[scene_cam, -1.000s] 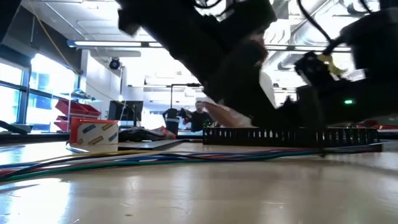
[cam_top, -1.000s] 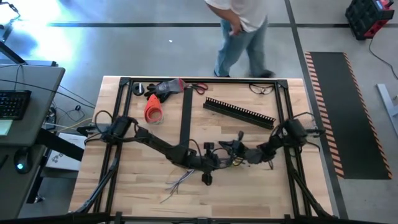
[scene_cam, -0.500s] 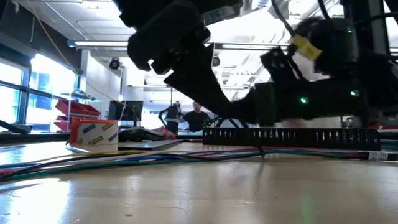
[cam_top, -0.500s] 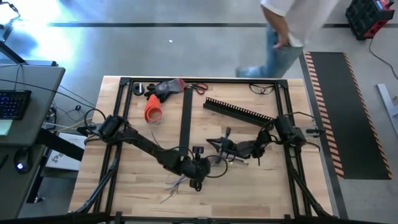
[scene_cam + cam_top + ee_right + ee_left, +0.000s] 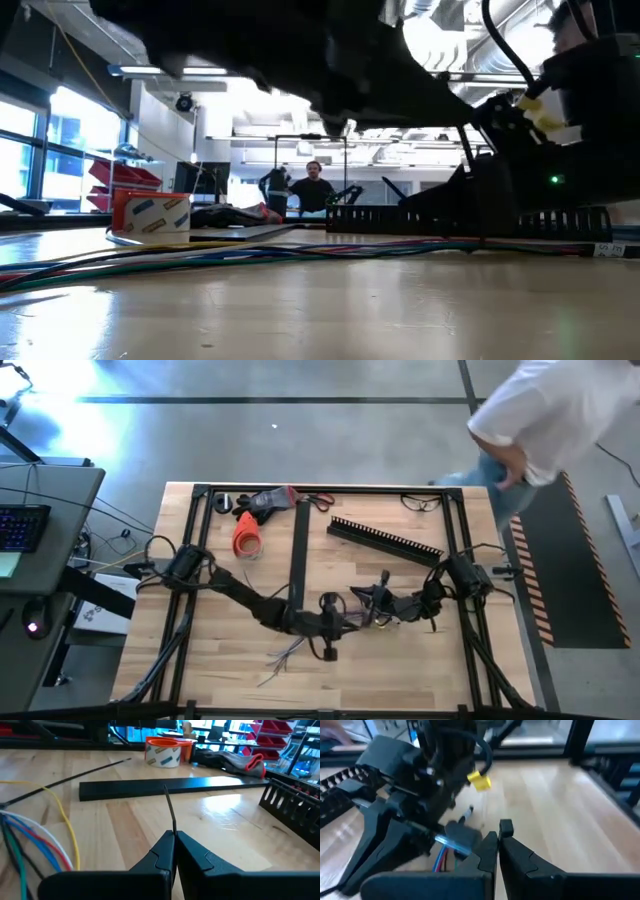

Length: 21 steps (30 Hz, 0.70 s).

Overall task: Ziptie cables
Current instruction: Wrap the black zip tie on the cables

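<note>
The cables (image 5: 285,655) lie on the wooden desk (image 5: 400,670) near the middle of its near edge, their splayed free ends fanning toward the near left corner. In the low view the bundle runs as coloured strands (image 5: 250,255) across the desk top, and in the right wrist view blue, red, green, white and yellow wires (image 5: 35,840) curve over the wood.

The left gripper (image 5: 328,650) sits just beside the cables near the desk's centre, its jaws pressed together with a small black piece between them, as the left wrist view shows (image 5: 496,847). The right gripper (image 5: 372,597) is close by, toward the right edge, its jaws shut on a thin black ziptie (image 5: 170,812) that sticks up from between them (image 5: 173,842).

A flat black strip (image 5: 297,545) runs from the far edge toward the centre. The black comb-toothed slotted channel (image 5: 385,540) lies slantwise in the far right part of the desk. Near the far left corner are an orange tape roll (image 5: 246,536), a grey and red glove (image 5: 265,502) and red-handled scissors (image 5: 318,501). Near the far right corner lie glasses (image 5: 422,503).

A person in a white shirt and jeans (image 5: 545,420) stands on the floor beyond the far right corner.
</note>
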{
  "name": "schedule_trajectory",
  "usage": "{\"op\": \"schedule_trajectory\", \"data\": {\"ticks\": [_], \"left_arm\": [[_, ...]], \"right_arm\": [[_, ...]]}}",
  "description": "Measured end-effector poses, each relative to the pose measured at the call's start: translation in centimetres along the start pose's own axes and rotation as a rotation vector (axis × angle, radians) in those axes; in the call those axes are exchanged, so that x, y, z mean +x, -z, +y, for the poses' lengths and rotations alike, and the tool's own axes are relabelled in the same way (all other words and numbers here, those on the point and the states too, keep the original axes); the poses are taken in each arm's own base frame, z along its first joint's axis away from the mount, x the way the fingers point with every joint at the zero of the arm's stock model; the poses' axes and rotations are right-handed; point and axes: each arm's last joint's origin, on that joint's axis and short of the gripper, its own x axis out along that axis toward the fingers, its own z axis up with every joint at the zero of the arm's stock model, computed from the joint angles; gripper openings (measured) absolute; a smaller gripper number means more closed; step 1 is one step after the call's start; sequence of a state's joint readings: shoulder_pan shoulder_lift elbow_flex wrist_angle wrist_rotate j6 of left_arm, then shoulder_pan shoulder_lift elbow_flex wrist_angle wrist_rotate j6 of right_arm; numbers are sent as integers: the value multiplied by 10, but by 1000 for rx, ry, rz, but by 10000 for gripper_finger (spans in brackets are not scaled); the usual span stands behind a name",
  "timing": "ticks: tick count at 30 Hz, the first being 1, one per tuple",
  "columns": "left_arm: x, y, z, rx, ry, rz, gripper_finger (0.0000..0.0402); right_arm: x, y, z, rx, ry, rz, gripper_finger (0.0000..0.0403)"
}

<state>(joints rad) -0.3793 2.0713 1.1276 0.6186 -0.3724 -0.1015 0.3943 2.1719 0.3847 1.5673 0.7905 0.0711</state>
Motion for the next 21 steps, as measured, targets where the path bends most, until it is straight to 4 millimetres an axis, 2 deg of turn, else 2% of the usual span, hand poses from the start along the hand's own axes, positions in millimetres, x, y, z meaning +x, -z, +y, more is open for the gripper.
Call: {"op": "schedule_trajectory", "data": {"ticks": [5,9,14,17,21], "left_arm": [[9,7,4,-30,40,-83,0],[17,20,6,-36,59,-85,0],[12,32,18,-87,30,-51,0],[11,28,24,-117,43,-56,0],[12,28,25,-99,46,-43,0]], "right_arm": [[0,0,-1,7,30,-2,0],[-3,1,0,1,28,1,0],[-9,1,8,-51,-27,-4,0],[-3,-2,11,-29,-53,-17,0],[16,-8,17,-7,-128,-46,0]]}}
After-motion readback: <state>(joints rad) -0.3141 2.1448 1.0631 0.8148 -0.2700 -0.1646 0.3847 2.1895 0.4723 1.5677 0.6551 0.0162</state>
